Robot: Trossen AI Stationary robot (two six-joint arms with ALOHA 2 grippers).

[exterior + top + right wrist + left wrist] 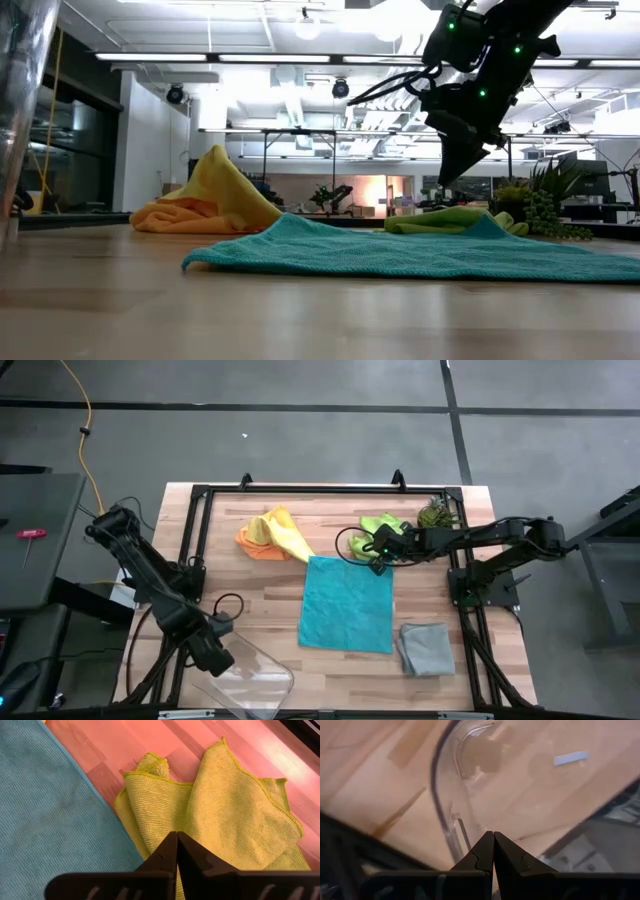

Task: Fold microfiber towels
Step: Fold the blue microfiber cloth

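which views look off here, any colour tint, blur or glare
Right wrist view: the table looks pinkish-red, though the lime green towel is sharp. Left wrist view: the clear plastic tray is soft and blurred. Low view: bright ceiling lights glare behind the right gripper. High view: even light.

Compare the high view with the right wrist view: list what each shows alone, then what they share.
Only the high view: the yellow towel, the orange towel, the grey towel, the plant, the clear tray and the left gripper shut on it. Only the right wrist view: the lime green towel's creases and edges. Both: the teal towel lying flat, the lime green towel, and the right gripper shut above it.
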